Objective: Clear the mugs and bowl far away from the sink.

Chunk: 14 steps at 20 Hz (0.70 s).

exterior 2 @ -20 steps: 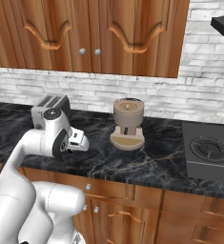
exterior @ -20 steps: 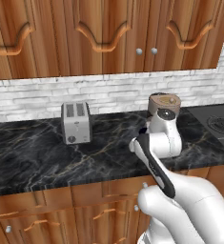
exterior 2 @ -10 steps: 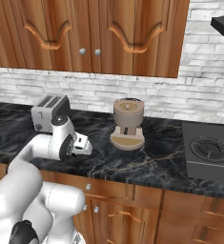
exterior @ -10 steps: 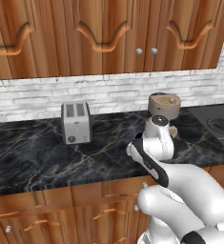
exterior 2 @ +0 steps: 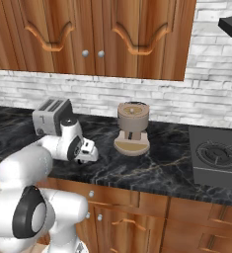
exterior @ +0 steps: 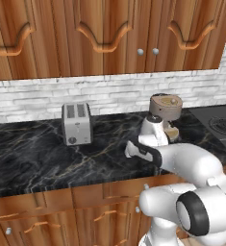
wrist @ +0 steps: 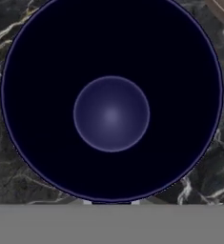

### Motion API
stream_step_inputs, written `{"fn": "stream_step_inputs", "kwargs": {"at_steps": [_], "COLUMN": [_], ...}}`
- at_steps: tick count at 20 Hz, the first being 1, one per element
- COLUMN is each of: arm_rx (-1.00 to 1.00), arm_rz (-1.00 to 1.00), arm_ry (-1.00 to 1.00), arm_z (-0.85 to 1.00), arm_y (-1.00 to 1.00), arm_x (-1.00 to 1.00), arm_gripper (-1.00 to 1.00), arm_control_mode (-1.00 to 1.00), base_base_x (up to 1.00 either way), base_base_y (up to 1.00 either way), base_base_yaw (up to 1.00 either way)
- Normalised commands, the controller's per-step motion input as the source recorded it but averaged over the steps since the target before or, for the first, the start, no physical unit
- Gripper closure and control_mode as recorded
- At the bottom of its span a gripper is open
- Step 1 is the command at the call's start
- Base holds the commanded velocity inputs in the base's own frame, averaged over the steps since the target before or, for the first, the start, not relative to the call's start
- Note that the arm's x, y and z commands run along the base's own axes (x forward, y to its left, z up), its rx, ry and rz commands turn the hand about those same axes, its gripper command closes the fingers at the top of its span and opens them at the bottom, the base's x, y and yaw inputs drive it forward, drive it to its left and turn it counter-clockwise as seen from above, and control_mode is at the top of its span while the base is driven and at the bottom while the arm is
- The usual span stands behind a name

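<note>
A glossy white arm (exterior: 191,163) of rounded, bulbous segments with dark grey joint rings and bands.

We see a black marble surface (exterior: 32,149) carrying a silver two-slot toaster (exterior: 76,123), a tan coffee grinder (exterior 2: 132,128) and a dark stovetop (exterior 2: 216,156).

toaster (exterior: 77,123) on counter (exterior: 32,153), left | grinder (exterior: 165,113) right, near stove (exterior: 220,125)

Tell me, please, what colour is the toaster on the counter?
The toaster is silver-grey metal with darker slots on top; the left base view shows it best.
</note>
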Motion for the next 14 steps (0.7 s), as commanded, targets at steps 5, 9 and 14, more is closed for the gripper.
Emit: {"fn": "stream_step_inputs", "kwargs": {"at_steps": [5, 9, 14], "arm_rx": [0.0, 0.0, 0.0], "arm_rz": [0.0, 0.0, 0.0], "arm_ry": [0.1, 0.03, 0.0], "arm_z": [-0.26, -0.32, -0.44], "arm_y": [0.0, 0.0, 0.0], "arm_x": [0.18, 0.08, 0.1], "arm_gripper": [1.0, 1.0, 1.0], "arm_control_mode": [-1.0, -1.0, -1.0], "base_base_x": [0.0, 0.0, 0.0], "base_base_y": [0.0, 0.0, 0.0], "base_base_yaw": [0.0, 0.0, 0.0]}}
